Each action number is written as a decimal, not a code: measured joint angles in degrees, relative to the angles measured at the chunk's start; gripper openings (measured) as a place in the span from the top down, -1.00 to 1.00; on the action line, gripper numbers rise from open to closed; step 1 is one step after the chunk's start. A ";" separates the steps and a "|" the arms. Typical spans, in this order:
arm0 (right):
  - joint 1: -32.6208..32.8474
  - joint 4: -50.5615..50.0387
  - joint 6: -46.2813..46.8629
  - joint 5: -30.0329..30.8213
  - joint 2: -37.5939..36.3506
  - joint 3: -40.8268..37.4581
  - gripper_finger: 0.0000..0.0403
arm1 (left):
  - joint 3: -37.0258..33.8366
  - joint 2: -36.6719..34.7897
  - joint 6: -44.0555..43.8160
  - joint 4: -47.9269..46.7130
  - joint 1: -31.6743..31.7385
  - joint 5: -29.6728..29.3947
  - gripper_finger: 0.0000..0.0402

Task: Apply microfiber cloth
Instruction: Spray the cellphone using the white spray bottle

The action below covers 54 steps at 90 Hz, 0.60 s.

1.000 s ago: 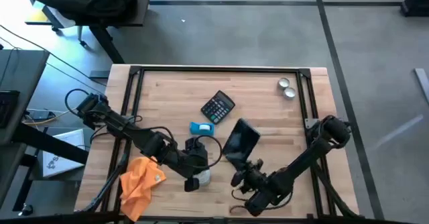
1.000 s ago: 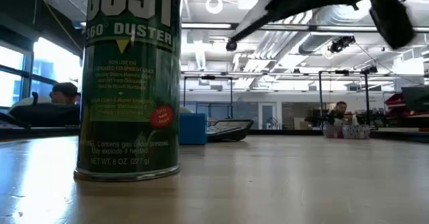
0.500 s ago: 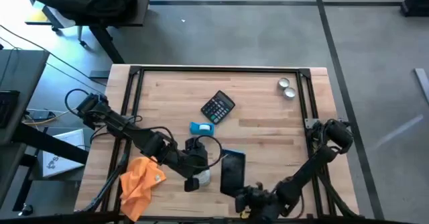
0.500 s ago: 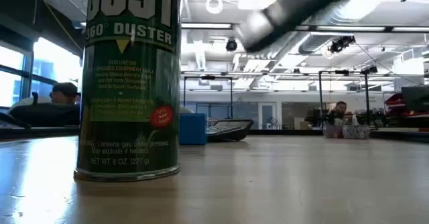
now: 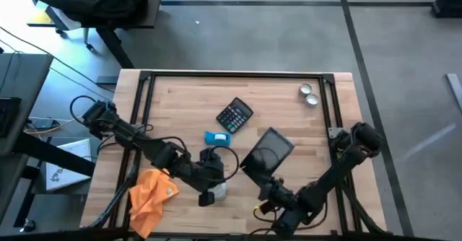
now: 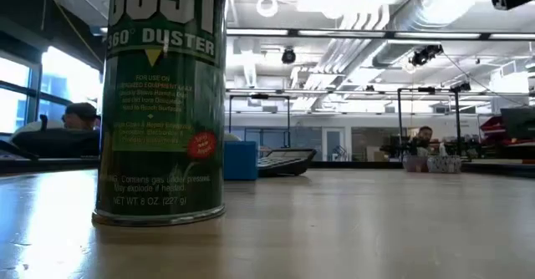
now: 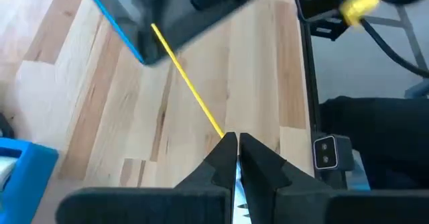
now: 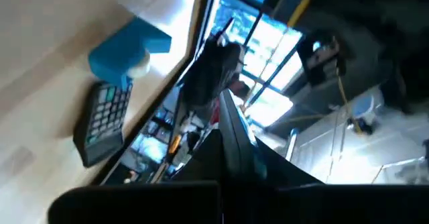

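The orange microfiber cloth (image 5: 151, 195) lies crumpled on the table's near left corner, and no gripper touches it. Just to its right my left gripper (image 5: 214, 182) is shut at the top of a green duster can (image 6: 163, 103) that stands upright on the table. A thin yellow straw (image 7: 188, 83) runs out past its fingertips (image 7: 238, 147). My right gripper (image 5: 261, 179) is shut on a dark tablet (image 5: 268, 151) held above the table's middle right. The tablet's screen (image 8: 201, 70) mirrors the ceiling in the right wrist view. My left gripper has a white and blue piece (image 7: 234, 198) of the can's top between its shut fingers, which point down toward the table. The fingers hide the place of contact. The can stands upright on the table. My right gripper pinches the tablet's near edge (image 8: 228, 140) between its two fingers, coming from the table's near side. The tablet is lifted clear of the table and slants away toward the far right.
A black calculator (image 5: 234, 115) and a small blue box (image 5: 216, 138) lie near the table's middle, beyond the can. Two small round tins (image 5: 309, 95) sit at the far right corner. A dark metal rail (image 5: 238, 73) frames the tabletop.
My right gripper swung toward the table's near edge, turning the tablet lengthwise next to the can. It then came back toward the far right. The tablet now slants a little farther right than a second ago, still clear of the table.
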 joint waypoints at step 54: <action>1.18 -40.50 102.36 -7.71 -4.10 -0.26 1.00 | 2.61 -9.87 18.84 9.00 -10.80 -29.62 1.00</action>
